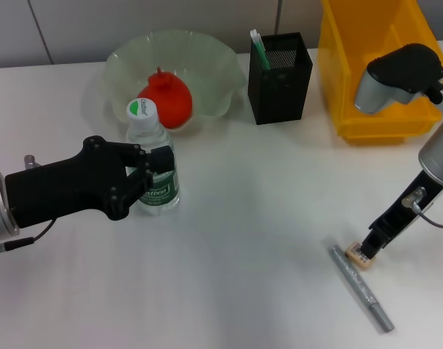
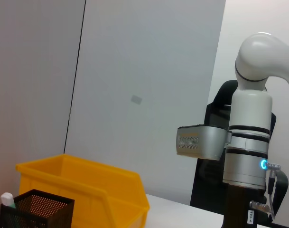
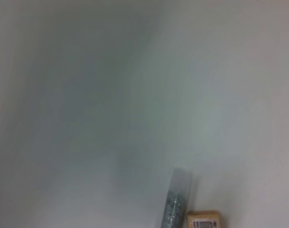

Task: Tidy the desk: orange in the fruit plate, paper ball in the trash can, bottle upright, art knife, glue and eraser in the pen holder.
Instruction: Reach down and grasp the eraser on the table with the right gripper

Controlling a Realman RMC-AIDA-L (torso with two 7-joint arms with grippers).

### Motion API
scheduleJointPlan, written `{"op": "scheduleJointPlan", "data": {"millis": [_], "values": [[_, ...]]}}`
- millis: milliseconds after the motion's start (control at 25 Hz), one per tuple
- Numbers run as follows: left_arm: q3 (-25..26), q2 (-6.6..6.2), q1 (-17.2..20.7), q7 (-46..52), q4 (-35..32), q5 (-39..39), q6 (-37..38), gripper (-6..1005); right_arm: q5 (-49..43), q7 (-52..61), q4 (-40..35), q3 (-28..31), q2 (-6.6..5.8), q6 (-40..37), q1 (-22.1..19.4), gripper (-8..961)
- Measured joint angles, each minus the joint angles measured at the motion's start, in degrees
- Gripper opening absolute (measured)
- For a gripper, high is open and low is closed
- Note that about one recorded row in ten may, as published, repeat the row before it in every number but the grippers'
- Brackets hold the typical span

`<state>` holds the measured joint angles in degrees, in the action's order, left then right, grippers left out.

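Broadly, the white surface [image 1: 243, 240] carries everything, and the biggest thing on it is the yellow trash can [image 1: 352, 109] at the far right, also seen in the left wrist view [image 2: 87, 183]. Next in size, the pale green fruit plate [image 1: 214, 65] sits at the far left-centre with the orange [image 1: 169, 98] lying inside it. Between plate and bin stands the black mesh pen holder [image 1: 281, 87], with a green-and-white stick [image 1: 259, 49] poking up from its left corner; the holder's rim shows in the left wrist view too [image 2: 35, 209].

Nearer the robot, the left tool [image 1: 150, 180] reaches in from the left and is clenched in front of the bottle [image 1: 152, 156], its black fingers [image 1: 161, 158] partly hiding the green label. That bottle stands upright on the surface just in front of the fruit plate, white cap up.

At the near right, the right tool [image 1: 369, 245] comes down steeply to the eraser [image 1: 358, 256]. Its tip is right at the eraser's far edge, but whether it is released or clenched I cannot tell. A slim grey art knife [image 1: 361, 288] lies flat beside the eraser, touching or nearly touching its left side, and runs toward the near edge. The right wrist view shows the same pair close together, knife [image 3: 175, 202] beside eraser [image 3: 204, 220].
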<state>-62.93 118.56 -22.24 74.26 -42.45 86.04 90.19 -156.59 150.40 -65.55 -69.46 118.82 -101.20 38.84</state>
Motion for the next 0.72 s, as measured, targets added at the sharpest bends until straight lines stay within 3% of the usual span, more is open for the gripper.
{"op": "scheduleJointPlan", "data": {"millis": [720], "values": [[0.01, -0.09, 0.42, -0.08, 0.17, 0.00, -0.11, 22, 0.21, -3.31, 3.09, -1.08, 0.14, 1.77, 1.33, 285]]}}
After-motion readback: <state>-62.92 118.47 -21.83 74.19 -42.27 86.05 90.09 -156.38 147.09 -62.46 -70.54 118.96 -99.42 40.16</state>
